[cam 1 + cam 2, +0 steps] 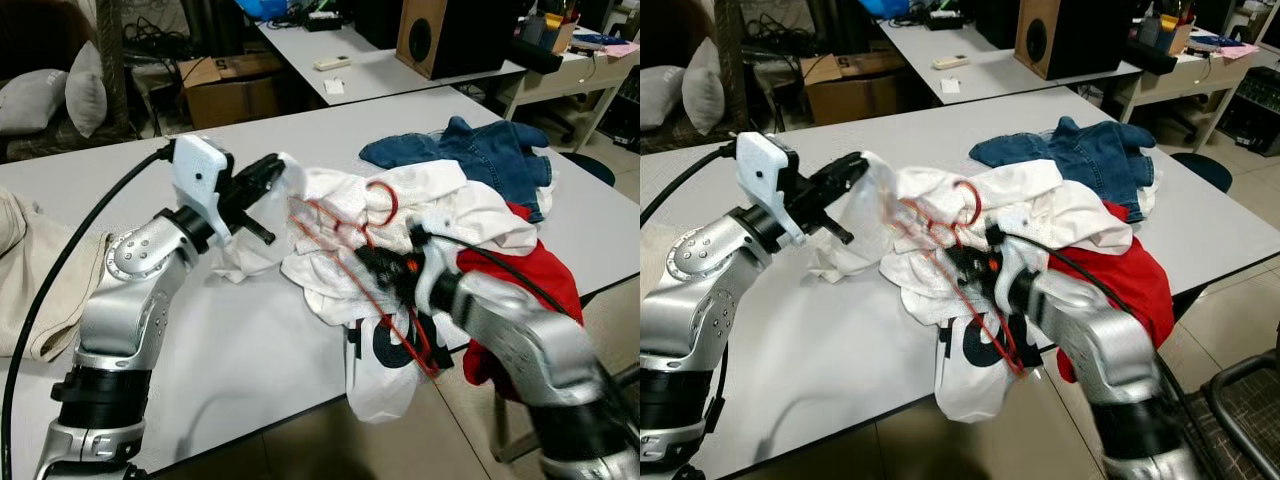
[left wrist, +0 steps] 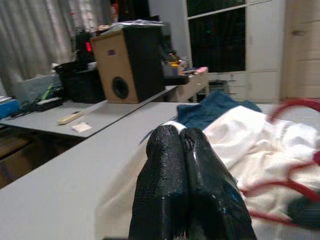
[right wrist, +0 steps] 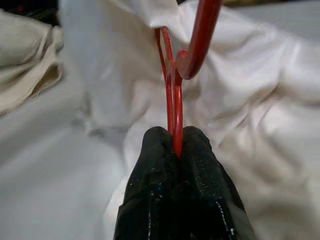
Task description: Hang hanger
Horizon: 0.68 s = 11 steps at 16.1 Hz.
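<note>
Right pincer (image 3: 177, 145): clamped on thin red wire hanger (image 1: 345, 225) atop white cotton shirt (image 1: 440, 205).
Left pincer (image 2: 182, 145): closed, apparently pinching shirt's edge.
Advice: hold cloth taut, feed hanger gently.

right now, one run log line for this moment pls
stage: hanger in shirt | right gripper: shut on red hanger | left gripper: shut on white shirt edge | pile on grey table

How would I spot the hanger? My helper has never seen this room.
Start at the long grey table with a heap of clothes. On the white shirt in that heap lies the red wire hanger, pinched by the right gripper. It is the one thin, rigid red outline there, unlike the soft red garment beside it.
</note>
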Tool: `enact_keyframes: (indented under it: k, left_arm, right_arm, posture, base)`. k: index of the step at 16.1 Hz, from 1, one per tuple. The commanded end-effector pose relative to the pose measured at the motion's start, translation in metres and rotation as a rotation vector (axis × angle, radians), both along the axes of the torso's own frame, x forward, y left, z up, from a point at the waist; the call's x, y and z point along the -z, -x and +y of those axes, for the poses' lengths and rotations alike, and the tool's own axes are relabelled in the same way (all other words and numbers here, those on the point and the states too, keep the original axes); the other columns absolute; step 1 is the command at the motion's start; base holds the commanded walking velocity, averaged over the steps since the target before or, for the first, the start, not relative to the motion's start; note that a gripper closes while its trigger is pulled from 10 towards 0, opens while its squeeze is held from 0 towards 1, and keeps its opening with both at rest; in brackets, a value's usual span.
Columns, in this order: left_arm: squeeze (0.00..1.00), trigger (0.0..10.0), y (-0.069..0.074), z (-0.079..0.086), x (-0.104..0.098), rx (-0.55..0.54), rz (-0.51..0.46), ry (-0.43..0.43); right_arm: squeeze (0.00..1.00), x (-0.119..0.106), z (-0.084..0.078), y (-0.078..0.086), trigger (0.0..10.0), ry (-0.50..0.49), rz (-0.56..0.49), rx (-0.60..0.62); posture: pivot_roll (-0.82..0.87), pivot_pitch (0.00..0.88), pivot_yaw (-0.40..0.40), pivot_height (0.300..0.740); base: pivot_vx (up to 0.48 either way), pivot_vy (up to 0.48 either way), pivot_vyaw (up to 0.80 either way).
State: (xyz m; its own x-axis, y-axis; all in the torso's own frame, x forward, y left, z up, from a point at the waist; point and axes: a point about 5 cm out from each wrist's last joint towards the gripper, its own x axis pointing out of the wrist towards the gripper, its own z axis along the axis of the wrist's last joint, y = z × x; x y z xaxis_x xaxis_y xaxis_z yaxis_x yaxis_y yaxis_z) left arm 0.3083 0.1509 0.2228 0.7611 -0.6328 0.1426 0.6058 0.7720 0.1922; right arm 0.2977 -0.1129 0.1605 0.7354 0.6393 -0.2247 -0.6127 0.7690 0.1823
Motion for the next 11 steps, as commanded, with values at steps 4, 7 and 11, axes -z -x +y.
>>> enact_keyframes:
  k: [4, 7, 11]
  left_arm:
    - [0.00, 0.0, 0.008, -0.007, -0.003, 0.054, 0.004, 0.020]
    - [0.00, 0.0, 0.005, -0.003, -0.010, 0.026, -0.021, 0.041]
    - [0.00, 0.0, 0.003, 0.003, 0.002, 0.004, 0.021, -0.049]
  right_arm:
    - [0.00, -0.010, -0.006, -0.021, 10.0, -0.201, 0.017, 0.285]
    - [0.00, -0.001, -0.020, -0.027, 10.0, -0.442, 0.184, 0.477]
    - [0.00, -0.009, -0.038, -0.033, 10.0, -0.756, 0.276, 0.549]
  posture:
    - [-0.04, 0.005, 0.004, 0.740]
    - [-0.04, 0.005, 0.005, 0.740]
    - [-0.04, 0.004, 0.012, 0.740]
  base:
    - [0.000, 0.000, 0.00]
    - [0.000, 0.000, 0.00]
    - [0.000, 0.000, 0.00]
